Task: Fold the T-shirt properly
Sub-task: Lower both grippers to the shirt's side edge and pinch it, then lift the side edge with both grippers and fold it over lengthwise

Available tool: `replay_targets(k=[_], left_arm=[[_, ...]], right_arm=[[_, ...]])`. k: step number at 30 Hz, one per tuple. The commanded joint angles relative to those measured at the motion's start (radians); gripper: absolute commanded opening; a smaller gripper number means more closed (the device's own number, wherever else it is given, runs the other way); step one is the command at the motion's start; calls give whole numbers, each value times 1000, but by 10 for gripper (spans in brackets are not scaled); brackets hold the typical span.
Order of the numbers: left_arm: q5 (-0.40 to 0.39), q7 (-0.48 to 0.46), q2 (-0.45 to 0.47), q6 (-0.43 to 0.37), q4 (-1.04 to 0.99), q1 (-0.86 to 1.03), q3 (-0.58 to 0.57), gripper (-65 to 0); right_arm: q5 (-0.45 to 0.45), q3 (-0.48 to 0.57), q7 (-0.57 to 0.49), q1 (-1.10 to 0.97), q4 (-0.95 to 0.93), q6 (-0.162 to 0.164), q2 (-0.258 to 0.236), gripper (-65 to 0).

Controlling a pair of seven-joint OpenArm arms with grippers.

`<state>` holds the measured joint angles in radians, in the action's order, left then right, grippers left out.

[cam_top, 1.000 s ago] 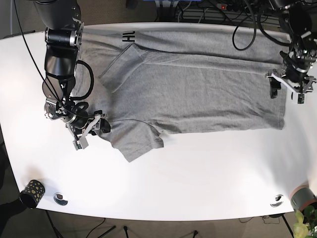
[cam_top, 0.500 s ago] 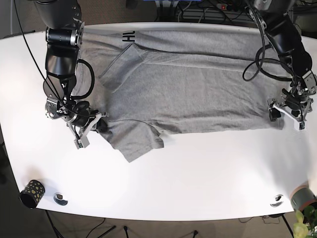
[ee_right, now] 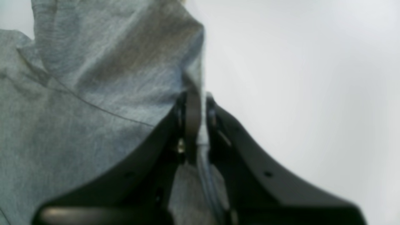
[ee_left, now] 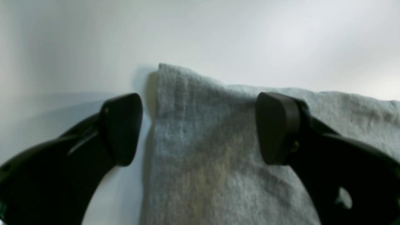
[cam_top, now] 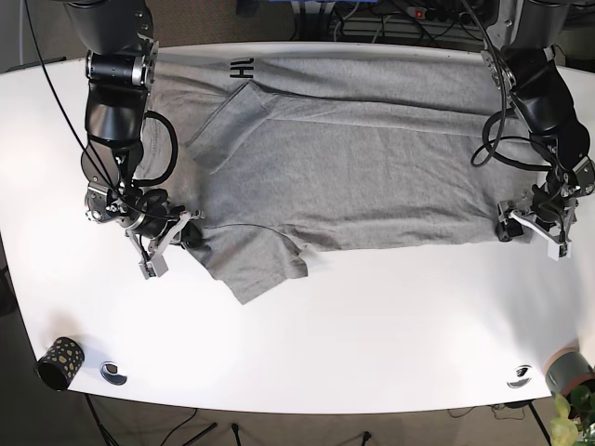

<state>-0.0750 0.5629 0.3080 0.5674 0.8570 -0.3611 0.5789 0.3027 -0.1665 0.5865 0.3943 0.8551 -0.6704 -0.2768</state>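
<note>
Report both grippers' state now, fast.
Left gripper: open, jaws straddling the T-shirt corner, not clamped.
Right gripper: shut on the T-shirt's edge.

The T-shirt (cam_top: 372,158) is seen to be of soft grey cloth, a heathered knit with a matt finish; a fine ribbed weave and stitched seam lines can be made out in the right wrist view (ee_right: 93,78). The table (cam_top: 372,325) is shown as a smooth white surface with a faint sheen. The left gripper (ee_left: 200,128) is formed of black plastic, smooth and slightly glossy on the rounded pads (ee_left: 276,125). The right gripper (ee_right: 195,125) is likewise of dark moulded plastic, matt in places, with cloth pinched between its jaws. The cables (cam_top: 167,149) along the arm are sheathed in glossy black.
</note>
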Motion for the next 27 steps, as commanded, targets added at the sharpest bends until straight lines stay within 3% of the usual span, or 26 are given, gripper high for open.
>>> replay_targets(k=[1, 4, 12, 18, 27], left_arm=[[2, 27, 7, 9, -6, -11, -43, -128], [2, 26, 7, 9, -8, -9, -73, -201], [2, 24, 6, 7, -6, -8, -76, -632], [-6, 22, 6, 10, 46, -3, -40, -650], [-6, 30, -40, 12, 339, 107, 8, -650]], right_arm=[[-1, -3, 8, 18, 10, 1, -11, -645], [-1, -3, 8, 18, 10, 1, -11, -645], [-1, -3, 8, 18, 10, 1, -11, -648], [0, -5, 8, 10, 68, 1, -11, -650], [-4, -49, 65, -80, 326, 4, -11, -650]])
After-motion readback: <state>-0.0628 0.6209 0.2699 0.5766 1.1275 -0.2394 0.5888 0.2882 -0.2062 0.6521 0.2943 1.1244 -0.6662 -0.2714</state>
